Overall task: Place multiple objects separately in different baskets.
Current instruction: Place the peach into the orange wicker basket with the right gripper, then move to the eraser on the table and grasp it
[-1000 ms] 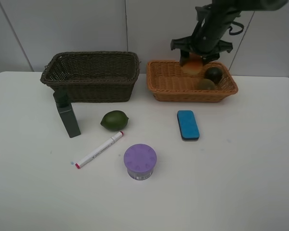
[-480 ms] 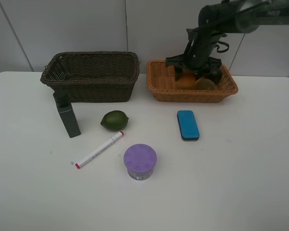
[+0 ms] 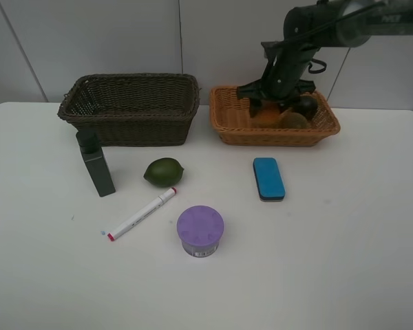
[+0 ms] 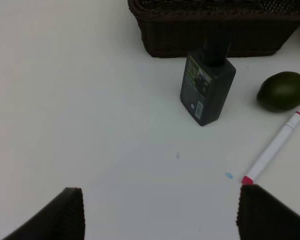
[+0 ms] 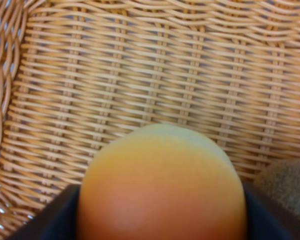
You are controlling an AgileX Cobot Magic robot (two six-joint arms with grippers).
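My right gripper is low inside the light tan basket. Its fingers press both sides of the orange-red peach, which sits on the basket floor beside the brown kiwi and the dark mangosteen. On the table lie the dark green bottle, lime, marker, purple-lidded jar and blue eraser. The dark brown basket looks empty. My left gripper hovers open over bare table, short of the bottle.
The white table ends at a pale wall just behind both baskets. In the left wrist view the lime and marker lie to the right of the bottle, with the dark basket behind them.
My right gripper has come down with the peach from above the tan basket's back rim to its floor. Everything else stayed still.
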